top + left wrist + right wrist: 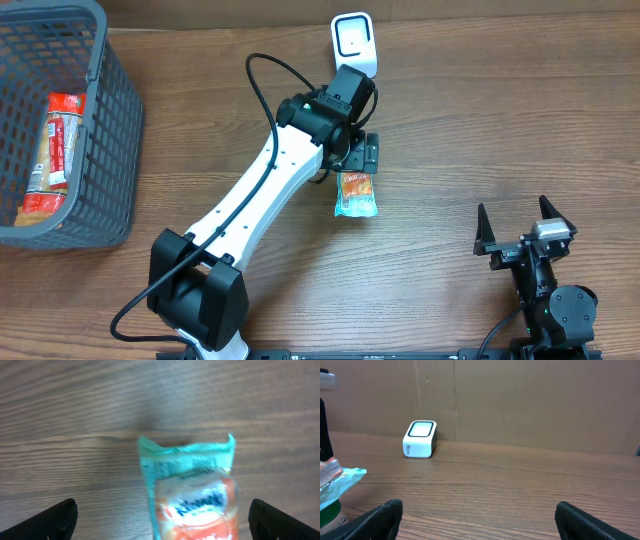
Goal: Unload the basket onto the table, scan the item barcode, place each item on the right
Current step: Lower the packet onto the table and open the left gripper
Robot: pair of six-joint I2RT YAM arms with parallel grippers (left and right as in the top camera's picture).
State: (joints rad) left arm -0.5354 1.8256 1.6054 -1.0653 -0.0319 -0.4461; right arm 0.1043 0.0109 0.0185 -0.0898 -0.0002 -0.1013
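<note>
Overhead, the left gripper (pixel 362 153) hangs above a teal-and-orange foil snack packet (pixel 357 194) near the middle of the brown wood-grain table (pixel 480 120). Its jaws are spread wide and released. In the left wrist view the two black fingertips (pixel 55 517) stand at either side of the packet (pixel 192 490) without touching it, the left gripper (pixel 162 517) being centred over the printed orange face. The crimped teal end points away from the wrist. Nothing is grasped.

A small white box-shaped barcode scanner with a dark-framed window (pixel 354 42) stands at the far edge of the table, beyond the left wrist and apart from the packet. From the right wrist view the scanner (pixel 420 439) stands before a brown cardboard wall (pixel 530 400), and the packet (pixel 337 482) shows at the left edge.

The right gripper (pixel 515 225) rests near the table's near right corner, well apart from the packet, its jaws likewise spread and holding nothing (pixel 477 515).

A grey plastic mesh basket (pixel 115 120) sits at the far left, with a red-and-white wrapped packet (pixel 52 150) lying inside.
</note>
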